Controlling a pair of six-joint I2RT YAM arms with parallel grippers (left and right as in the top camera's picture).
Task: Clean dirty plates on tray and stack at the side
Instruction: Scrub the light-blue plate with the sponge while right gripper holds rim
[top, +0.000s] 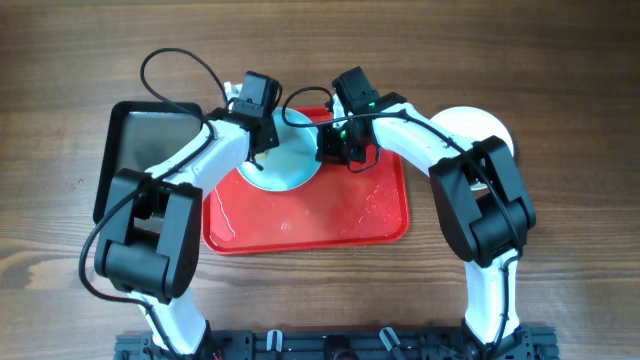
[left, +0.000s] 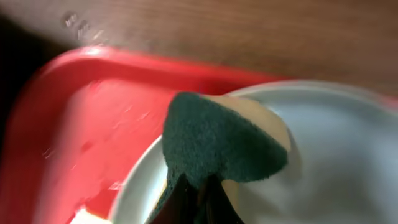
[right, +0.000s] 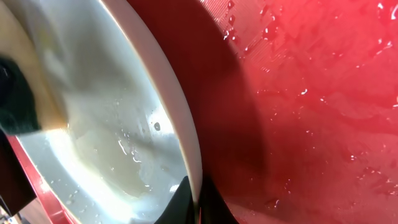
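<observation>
A pale aqua plate (top: 285, 160) sits tilted at the back of the red tray (top: 340, 215). My left gripper (top: 262, 150) is shut on a green and yellow sponge (left: 224, 140) pressed on the plate's face (left: 336, 149). My right gripper (top: 335, 145) is shut on the plate's right rim (right: 186, 143), holding it raised off the wet tray (right: 311, 93). The sponge shows at the left edge of the right wrist view (right: 15, 99). A white plate (top: 480, 125) lies on the table right of the tray, partly under my right arm.
A dark grey metal pan (top: 140, 150) lies on the wooden table left of the tray, partly under my left arm. Water drops and streaks cover the tray floor (top: 300, 225).
</observation>
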